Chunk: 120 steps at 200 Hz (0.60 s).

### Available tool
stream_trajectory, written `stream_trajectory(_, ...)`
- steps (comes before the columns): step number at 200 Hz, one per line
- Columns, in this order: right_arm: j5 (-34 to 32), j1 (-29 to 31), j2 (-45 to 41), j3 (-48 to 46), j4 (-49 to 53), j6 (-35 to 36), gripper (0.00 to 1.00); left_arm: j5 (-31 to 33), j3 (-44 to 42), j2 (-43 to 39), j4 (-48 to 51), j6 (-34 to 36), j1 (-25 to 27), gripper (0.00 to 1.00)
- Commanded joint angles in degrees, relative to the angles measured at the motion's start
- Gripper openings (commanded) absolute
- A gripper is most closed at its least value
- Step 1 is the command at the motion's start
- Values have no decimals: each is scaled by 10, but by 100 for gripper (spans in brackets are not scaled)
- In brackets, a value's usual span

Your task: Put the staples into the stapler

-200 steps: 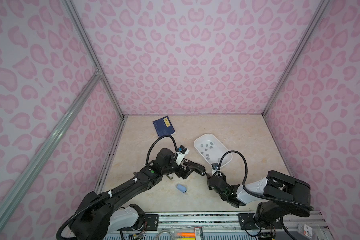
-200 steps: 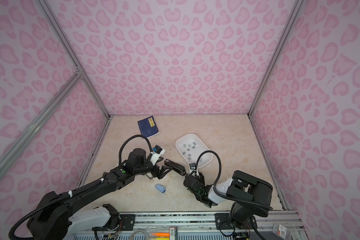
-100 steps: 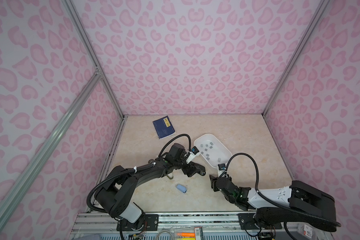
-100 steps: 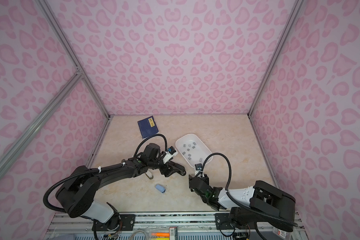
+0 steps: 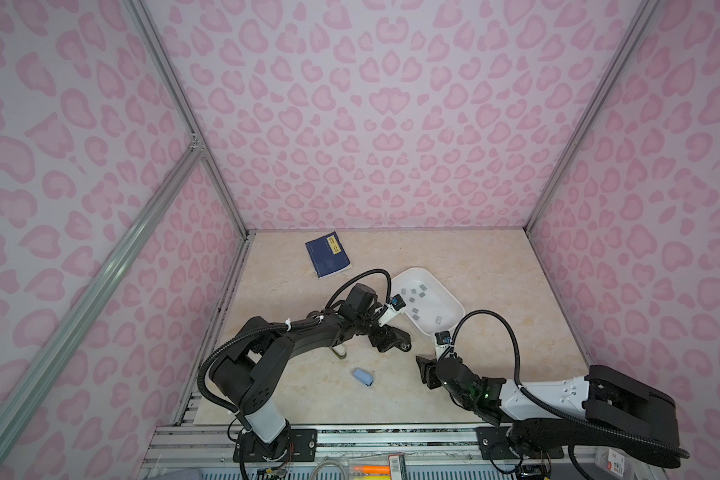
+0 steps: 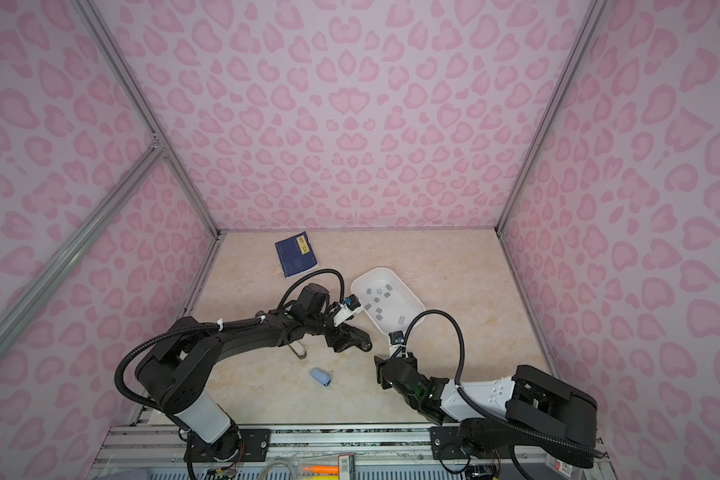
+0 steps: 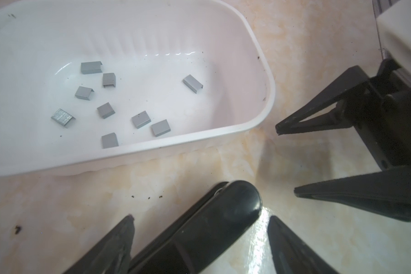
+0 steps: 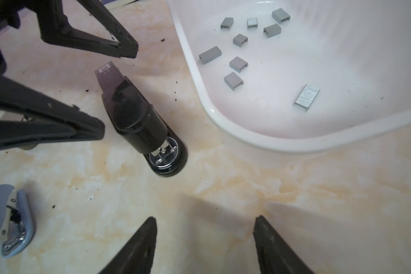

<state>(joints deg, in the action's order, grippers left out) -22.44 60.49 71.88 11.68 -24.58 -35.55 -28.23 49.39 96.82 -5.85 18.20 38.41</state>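
- Left hand [image 7: 199, 217] stands wide open astride the black stapler [image 8: 135, 118], one finger on each side with gaps showing; I grip nothing.
- My right hand [image 8: 205, 218] is open too and empty, low over the tabletop [image 8: 223, 189], with the stapler's nose just ahead of it.
- The staples [image 8: 234, 80] lie loose in the white tray [image 8: 294, 148], just beyond my right fingertips.
- I judge this the steadying step; the stapler looks shut and nothing is loaded.
- Next I should close my left hand on the stapler body, then reach my right into the tray and pinch one tiny block squarely.

Bright, even light; soft shadows; wide-angle bend at edges.
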Motion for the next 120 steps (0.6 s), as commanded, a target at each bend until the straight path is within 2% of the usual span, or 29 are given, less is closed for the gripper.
stream_trajectory(1, -8, 0, -1, -4, -19, -3, 67, -16, 11, 14, 7, 15, 1, 88)
stream_trajectory(41, -12, 0, -6, -8, -15, -4, 67, -4, 32, 45, 16, 17, 5, 86)
stream_trajectory(68, -16, -1, -11, -9, -13, -4, 67, 5, 46, 56, 21, 7, 6, 78)
stream_trajectory(93, -19, -3, -21, -11, -10, -3, 66, 7, 58, 65, 35, -1, 6, 60)
stream_trajectory(111, -20, -6, -31, -15, -6, -2, 66, -6, 59, 64, 36, -6, 7, 34)
stream_trajectory(120, -22, -6, -35, -17, -4, -2, 66, -14, 59, 62, 38, -10, 7, 30)
